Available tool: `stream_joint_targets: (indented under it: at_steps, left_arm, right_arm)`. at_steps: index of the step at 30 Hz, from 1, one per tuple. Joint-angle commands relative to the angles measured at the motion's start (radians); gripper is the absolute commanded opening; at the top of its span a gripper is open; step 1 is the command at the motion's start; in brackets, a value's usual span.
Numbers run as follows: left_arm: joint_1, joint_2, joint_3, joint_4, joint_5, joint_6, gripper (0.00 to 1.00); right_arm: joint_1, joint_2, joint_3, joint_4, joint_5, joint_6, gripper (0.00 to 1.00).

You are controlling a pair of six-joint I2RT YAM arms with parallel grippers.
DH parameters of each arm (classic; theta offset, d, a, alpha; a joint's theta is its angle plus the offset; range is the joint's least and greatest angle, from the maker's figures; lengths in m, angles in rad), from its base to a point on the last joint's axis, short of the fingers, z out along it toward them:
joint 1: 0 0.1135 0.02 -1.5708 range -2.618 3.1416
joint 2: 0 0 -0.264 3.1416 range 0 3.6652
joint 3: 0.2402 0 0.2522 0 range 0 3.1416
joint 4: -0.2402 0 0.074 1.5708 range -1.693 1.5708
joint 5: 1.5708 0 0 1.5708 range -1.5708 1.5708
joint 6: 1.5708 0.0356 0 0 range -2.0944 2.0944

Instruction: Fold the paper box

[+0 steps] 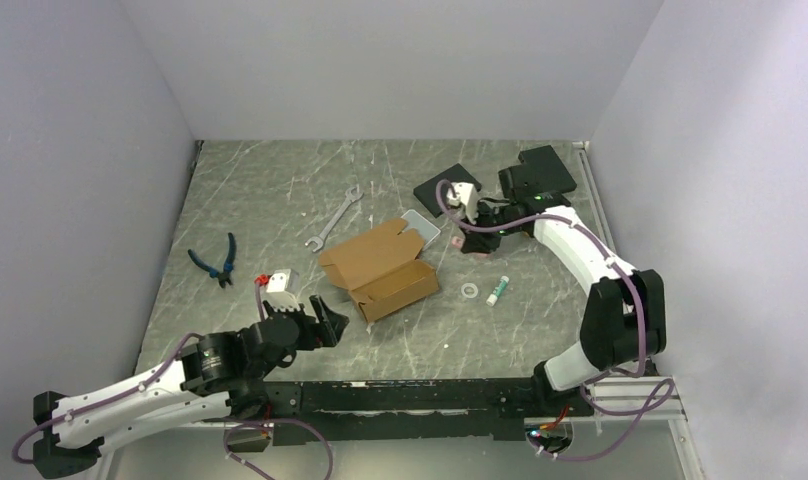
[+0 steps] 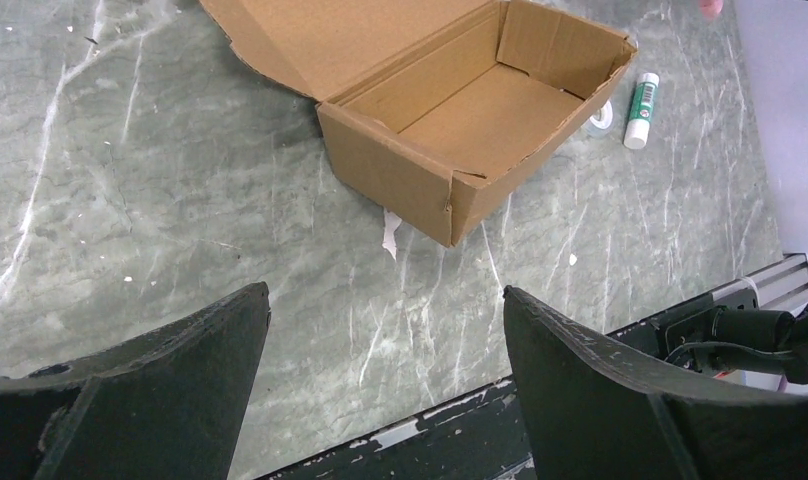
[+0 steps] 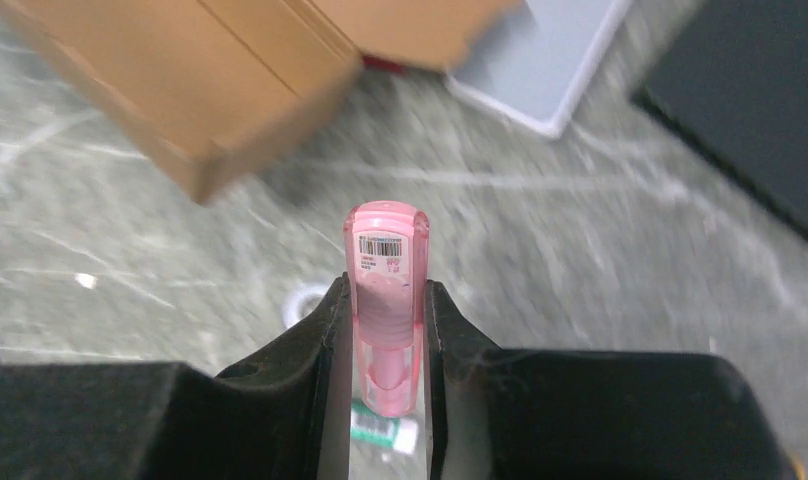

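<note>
The paper box (image 1: pixel 380 270) is a brown cardboard mailer in the middle of the table, its tray formed and its lid lying open toward the far left. In the left wrist view the box (image 2: pixel 470 110) stands ahead of my left gripper (image 2: pixel 385 300), which is open, empty and apart from it. From the top view this gripper (image 1: pixel 330 320) is near the box's front left. My right gripper (image 3: pixel 385 285) is shut on a pink tube (image 3: pixel 387 270), held above the table to the right of the box (image 3: pixel 210 80). In the top view it (image 1: pixel 462 240) is right of the lid.
A wrench (image 1: pixel 335 218) and blue pliers (image 1: pixel 218 262) lie left of the box. A translucent white case (image 1: pixel 420 226) sits behind it. Two black slabs (image 1: pixel 448 185) (image 1: pixel 542 168) lie at the far right. A white ring (image 1: pixel 470 290) and a green-white stick (image 1: pixel 497 291) lie right of the box.
</note>
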Motion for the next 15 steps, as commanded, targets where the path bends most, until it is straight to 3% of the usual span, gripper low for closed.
stream_joint_targets:
  at_steps: [1, 7, 15]
  left_arm:
    - [-0.004, 0.021, 0.000, 0.036, 0.004, -0.017, 0.91]
    - [-0.004, 0.047, -0.003, 0.059, 0.005, -0.023, 0.91]
    - [-0.004, 0.093, 0.003, 0.086, 0.004, -0.024, 0.91]
  right_arm:
    - [0.143, -0.023, 0.082, -0.108, -0.128, -0.063, 0.06]
    - [0.293, 0.063, 0.191, -0.213, -0.157, -0.106, 0.06]
    - [0.418, 0.183, 0.322, -0.276, -0.023, -0.151, 0.07]
